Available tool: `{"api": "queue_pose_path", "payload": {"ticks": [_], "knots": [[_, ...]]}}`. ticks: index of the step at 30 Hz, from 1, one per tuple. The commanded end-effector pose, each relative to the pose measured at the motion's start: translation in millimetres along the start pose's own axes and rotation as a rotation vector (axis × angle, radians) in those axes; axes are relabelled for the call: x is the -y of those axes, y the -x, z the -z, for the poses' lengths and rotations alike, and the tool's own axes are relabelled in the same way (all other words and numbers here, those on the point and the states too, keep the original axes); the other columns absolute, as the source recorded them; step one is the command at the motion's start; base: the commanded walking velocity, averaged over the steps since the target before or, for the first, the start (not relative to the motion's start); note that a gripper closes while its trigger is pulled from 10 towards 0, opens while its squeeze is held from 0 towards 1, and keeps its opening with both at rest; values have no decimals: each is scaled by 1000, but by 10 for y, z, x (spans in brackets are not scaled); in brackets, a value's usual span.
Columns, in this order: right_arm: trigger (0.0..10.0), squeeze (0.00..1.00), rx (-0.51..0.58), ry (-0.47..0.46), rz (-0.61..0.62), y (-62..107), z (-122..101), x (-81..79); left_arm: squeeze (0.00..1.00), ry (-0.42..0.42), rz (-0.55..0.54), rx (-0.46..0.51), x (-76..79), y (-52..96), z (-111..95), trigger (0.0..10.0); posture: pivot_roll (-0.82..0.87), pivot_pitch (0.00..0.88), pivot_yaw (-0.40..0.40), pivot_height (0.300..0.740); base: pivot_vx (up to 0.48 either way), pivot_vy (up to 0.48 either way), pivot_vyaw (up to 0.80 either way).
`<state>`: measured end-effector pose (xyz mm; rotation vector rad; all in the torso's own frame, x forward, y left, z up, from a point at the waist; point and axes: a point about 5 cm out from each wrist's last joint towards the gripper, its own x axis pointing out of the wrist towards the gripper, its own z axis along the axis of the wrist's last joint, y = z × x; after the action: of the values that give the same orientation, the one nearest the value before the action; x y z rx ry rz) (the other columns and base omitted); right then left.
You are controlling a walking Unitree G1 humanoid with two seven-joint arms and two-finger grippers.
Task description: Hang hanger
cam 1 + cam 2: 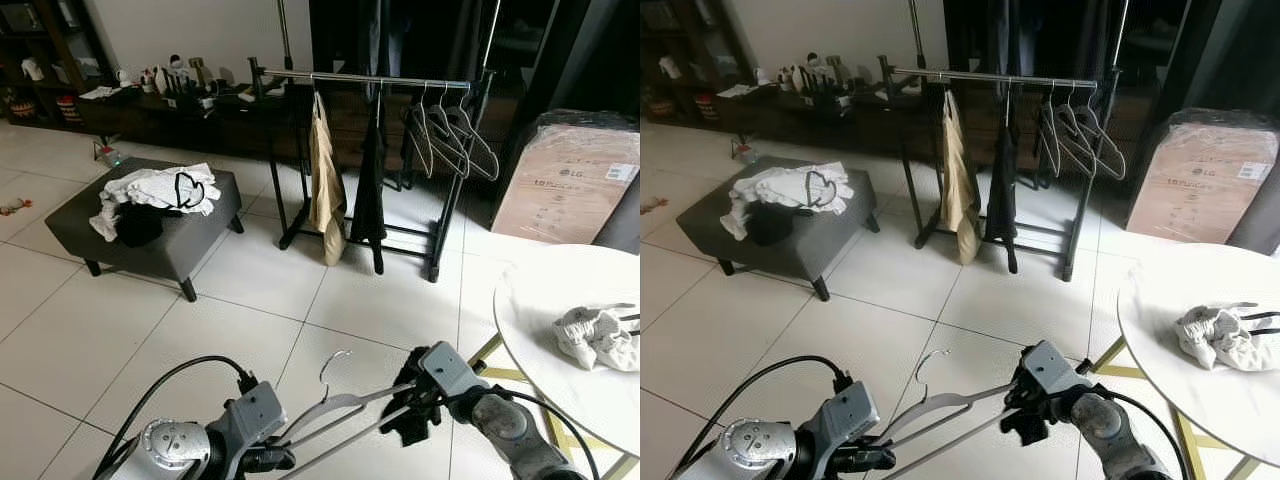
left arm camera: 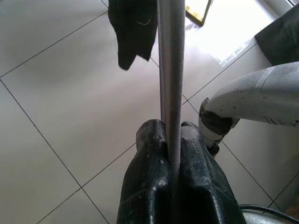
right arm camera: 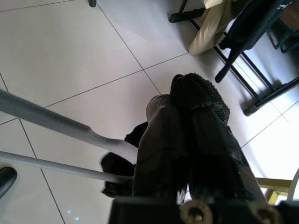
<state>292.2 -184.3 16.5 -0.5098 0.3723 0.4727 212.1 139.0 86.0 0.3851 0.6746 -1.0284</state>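
Note:
A grey hanger (image 1: 340,408) lies almost level low in front of me, its hook (image 1: 335,365) pointing up. My left gripper (image 1: 283,458) is shut on one end; in the left wrist view its black fingers (image 2: 152,154) clamp the grey bar (image 2: 170,70). The other end sits in my right gripper (image 1: 410,398), which is shut, with a black cloth (image 1: 410,428) hanging from that end. The clothes rack (image 1: 370,80) stands well ahead across the tiled floor. It carries a beige garment (image 1: 325,190), a black garment (image 1: 370,185) and several empty hangers (image 1: 450,135).
A grey ottoman (image 1: 180,250) with a heap of clothes (image 1: 155,190) stands to the left. A white round table (image 1: 540,300) with a crumpled cloth (image 1: 600,335) is close on the right. A cardboard box (image 1: 565,180) sits beside the rack, and a low cabinet (image 1: 150,115) lines the back wall.

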Motion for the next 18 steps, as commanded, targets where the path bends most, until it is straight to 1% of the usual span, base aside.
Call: {"api": "queue_pose_path", "payload": {"ticks": [1,18], "knots": [[10000,0,-1,8,-9,9,22,-25,0,-12,-19,15,-43,35,-39,10000,-41,52,26,740,0,0,0],[10000,0,-1,8,-9,9,22,-25,0,-12,-19,15,-43,35,-39,10000,-41,52,26,740,0,0,0]]}}
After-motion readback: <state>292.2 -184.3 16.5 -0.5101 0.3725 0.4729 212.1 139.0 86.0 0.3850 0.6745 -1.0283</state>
